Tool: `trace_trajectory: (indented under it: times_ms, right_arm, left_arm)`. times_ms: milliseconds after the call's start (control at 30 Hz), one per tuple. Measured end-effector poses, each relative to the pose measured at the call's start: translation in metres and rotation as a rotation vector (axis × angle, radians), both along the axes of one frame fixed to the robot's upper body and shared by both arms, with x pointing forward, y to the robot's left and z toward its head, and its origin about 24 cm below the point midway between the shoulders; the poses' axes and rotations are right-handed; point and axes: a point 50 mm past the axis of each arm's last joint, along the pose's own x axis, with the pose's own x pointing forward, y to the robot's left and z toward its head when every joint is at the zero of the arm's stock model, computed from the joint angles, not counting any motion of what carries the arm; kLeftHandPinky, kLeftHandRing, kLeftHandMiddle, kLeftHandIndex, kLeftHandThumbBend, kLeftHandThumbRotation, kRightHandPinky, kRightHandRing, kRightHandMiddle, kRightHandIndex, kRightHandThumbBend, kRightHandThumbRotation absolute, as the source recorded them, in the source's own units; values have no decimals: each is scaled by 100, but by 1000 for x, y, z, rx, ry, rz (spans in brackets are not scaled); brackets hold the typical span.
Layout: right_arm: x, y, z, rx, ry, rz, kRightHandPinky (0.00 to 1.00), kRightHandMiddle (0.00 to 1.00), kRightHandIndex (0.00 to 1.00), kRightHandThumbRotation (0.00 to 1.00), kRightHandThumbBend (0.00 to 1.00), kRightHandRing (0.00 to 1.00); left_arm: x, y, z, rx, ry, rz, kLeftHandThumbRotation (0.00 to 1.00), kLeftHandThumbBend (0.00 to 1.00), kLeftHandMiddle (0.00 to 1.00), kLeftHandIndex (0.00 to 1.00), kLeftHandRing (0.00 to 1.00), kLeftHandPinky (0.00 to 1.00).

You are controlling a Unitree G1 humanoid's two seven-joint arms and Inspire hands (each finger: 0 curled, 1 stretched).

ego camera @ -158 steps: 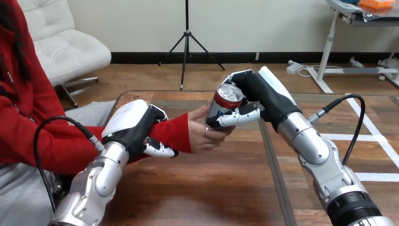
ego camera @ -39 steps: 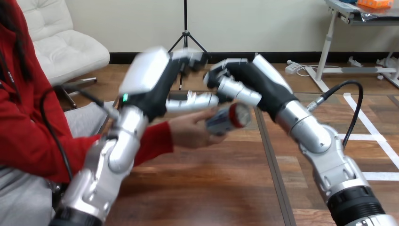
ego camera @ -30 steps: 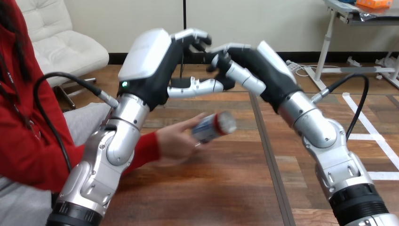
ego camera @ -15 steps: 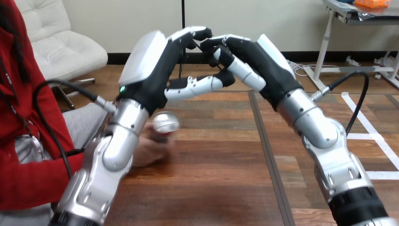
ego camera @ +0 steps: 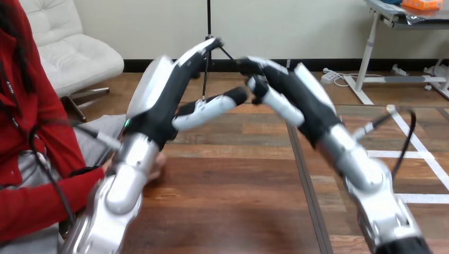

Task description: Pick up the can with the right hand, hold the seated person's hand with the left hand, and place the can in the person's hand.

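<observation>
Both of my hands hang raised above the middle of the wooden table point(ego camera: 227, 201), fingertips pointing toward each other with a small gap between them. My left hand point(ego camera: 161, 100) is open, its fingers stretched up and to the right, its thumb point(ego camera: 209, 107) sticking out, and nothing in it. My right hand point(ego camera: 296, 98) is open too, fingers point(ego camera: 256, 65) reaching left and holding nothing. The person's hand point(ego camera: 157, 163) peeks out low at the left, close to the table and mostly hidden behind my left forearm point(ego camera: 124, 174). What it holds is hidden.
A dark seam point(ego camera: 303, 174) runs front to back through the table under my right arm. The person's red sleeve point(ego camera: 47, 198) lies at the lower left, beside my left arm.
The person's hand has drawn the can back to the left, behind my left forearm. Both my hands, which earlier let go of the can and the wrist, stay raised with fingers straighter.
</observation>
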Motion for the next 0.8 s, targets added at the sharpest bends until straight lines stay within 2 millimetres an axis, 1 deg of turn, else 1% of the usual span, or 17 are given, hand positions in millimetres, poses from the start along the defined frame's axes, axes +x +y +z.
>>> trace_trajectory:
  times_ms: [167,300,433,633,800]
  right_arm:
    - [-12,-5,-12,41,15,-21,83,93,94,100,100,92]
    - [-22,-8,-20,96,23,-38,85,93,95,100,100,93]
    - [-35,-11,-27,168,21,-46,86,93,95,100,100,94]
    - [-54,-12,-34,291,21,-46,90,93,95,100,100,94]
    - [-69,-13,-40,397,42,-43,94,94,96,100,100,96]
  left_arm:
    - [-11,3,-11,-109,24,-22,99,99,90,90,91,81]
    - [-22,4,-21,-199,41,-50,100,93,89,89,90,83]
    - [-34,5,-31,-276,66,-80,100,90,89,88,90,85]
    - [-55,8,-48,-372,123,-108,99,85,88,88,91,91]
    - [-74,11,-60,-438,176,-115,97,83,87,89,91,92]
